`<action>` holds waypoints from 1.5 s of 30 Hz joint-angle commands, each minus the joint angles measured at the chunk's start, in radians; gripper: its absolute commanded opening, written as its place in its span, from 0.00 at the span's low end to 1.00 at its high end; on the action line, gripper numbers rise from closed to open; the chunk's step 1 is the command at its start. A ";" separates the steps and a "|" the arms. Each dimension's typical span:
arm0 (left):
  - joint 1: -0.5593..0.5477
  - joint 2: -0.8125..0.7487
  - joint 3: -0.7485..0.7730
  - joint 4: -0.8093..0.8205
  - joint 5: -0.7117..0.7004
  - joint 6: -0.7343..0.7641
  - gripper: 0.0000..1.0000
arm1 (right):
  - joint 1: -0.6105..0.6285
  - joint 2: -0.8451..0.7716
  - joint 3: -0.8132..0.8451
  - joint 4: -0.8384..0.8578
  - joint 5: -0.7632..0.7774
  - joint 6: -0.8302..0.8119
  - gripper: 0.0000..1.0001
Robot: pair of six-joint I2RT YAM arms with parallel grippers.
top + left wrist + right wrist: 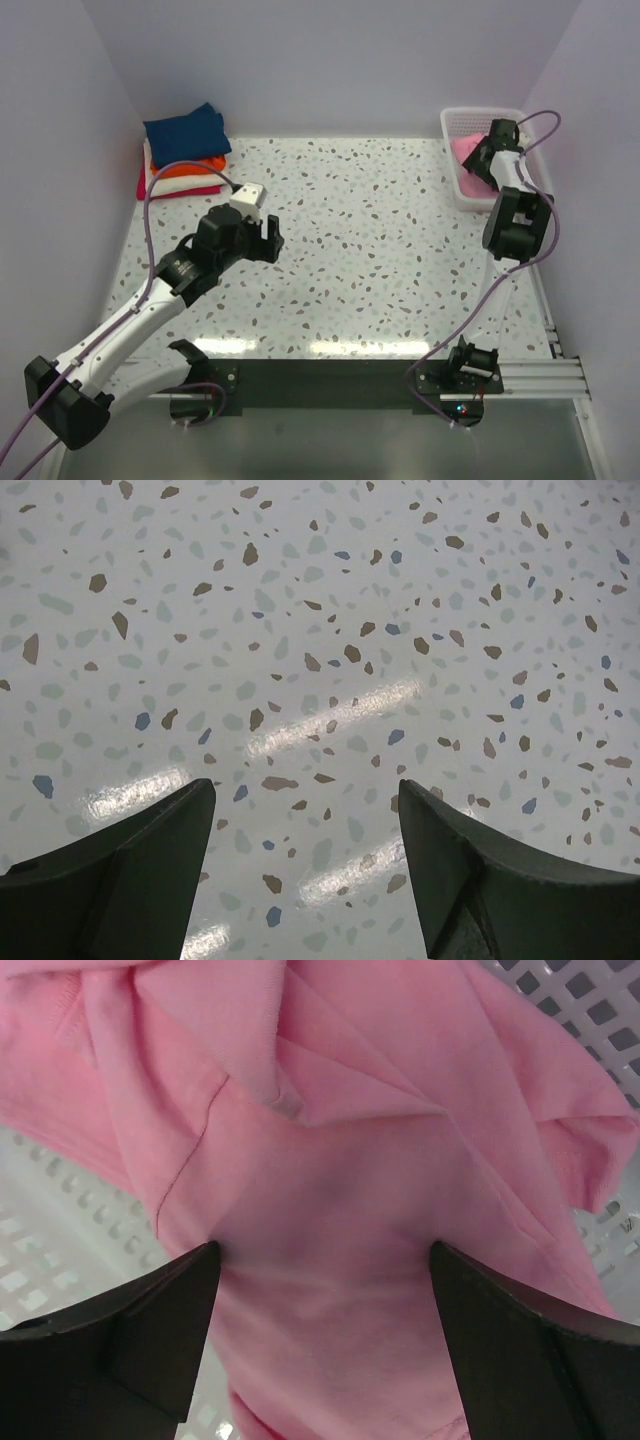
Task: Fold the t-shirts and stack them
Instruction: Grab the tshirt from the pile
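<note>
1. T-shirts (183,155), already folded, piled at the far left corner of the table (380,250): navy blue on top, then orange, white and red below. Well away from the right arm.
2. Left gripper (266,240), next along: open quite wide, holding nothing, hanging over bare speckled table. No cloth under it.
3. Right gripper (325,1250), far right: open about as wide as can be, pointing down into the white basket (470,120), right over the pink t-shirt (330,1150). Not shut on the cloth yet. Cannot tell if the tips touch it.
4. Pink t-shirt: crumpled up in the white basket, full of folds, one sleeve flopped to the side.
5. Might pinch only a thin top fold. Could then slip out on the way up.
6. Might push too deep and catch the mesh. Could then lift or tip the white basket too.
7. Might pull sideways too hard. Could drag the white basket along, close as it sits to the table's right edge.
8. Might come out in a bunch. Hard then to lay flat for folding.
</note>
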 commanded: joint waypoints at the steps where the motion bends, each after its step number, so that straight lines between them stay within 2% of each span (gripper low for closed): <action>1: 0.012 0.004 -0.007 0.051 0.013 0.011 0.79 | 0.000 0.003 0.053 -0.026 0.038 -0.017 0.89; 5: 0.017 0.008 -0.007 0.052 0.021 0.011 0.79 | 0.000 0.020 0.070 -0.038 0.038 -0.023 0.88; 10: 0.022 0.010 -0.005 0.054 0.031 0.009 0.79 | 0.000 0.033 0.090 -0.045 0.032 -0.039 0.78; 20: 0.025 0.008 -0.008 0.054 0.053 0.006 0.79 | 0.020 0.029 0.055 -0.065 0.085 -0.057 0.78; 26: 0.023 0.001 -0.011 0.055 0.060 0.005 0.79 | 0.037 -0.002 -0.036 -0.025 0.116 -0.059 0.80; 31: 0.023 -0.004 -0.013 0.058 0.071 0.005 0.79 | 0.039 0.006 -0.034 -0.038 0.110 -0.053 0.75; 35: 0.023 -0.005 -0.013 0.058 0.073 0.003 0.79 | 0.039 0.006 -0.034 -0.041 0.101 -0.053 0.60; 36: 0.025 -0.005 -0.013 0.058 0.074 0.003 0.79 | 0.039 0.006 -0.031 -0.044 0.096 -0.051 0.49; 39: 0.023 -0.005 -0.013 0.058 0.073 0.003 0.79 | 0.039 -0.005 -0.021 -0.061 0.081 -0.045 0.31; 40: 0.025 -0.005 -0.013 0.058 0.073 0.003 0.79 | 0.039 -0.014 -0.021 -0.061 0.079 -0.043 0.20; 43: 0.025 -0.004 -0.011 0.058 0.073 0.003 0.79 | 0.040 -0.055 -0.011 -0.062 0.079 -0.037 0.03; 45: 0.025 -0.004 -0.011 0.058 0.073 0.003 0.79 | 0.040 -0.094 0.013 -0.067 0.075 -0.031 0.00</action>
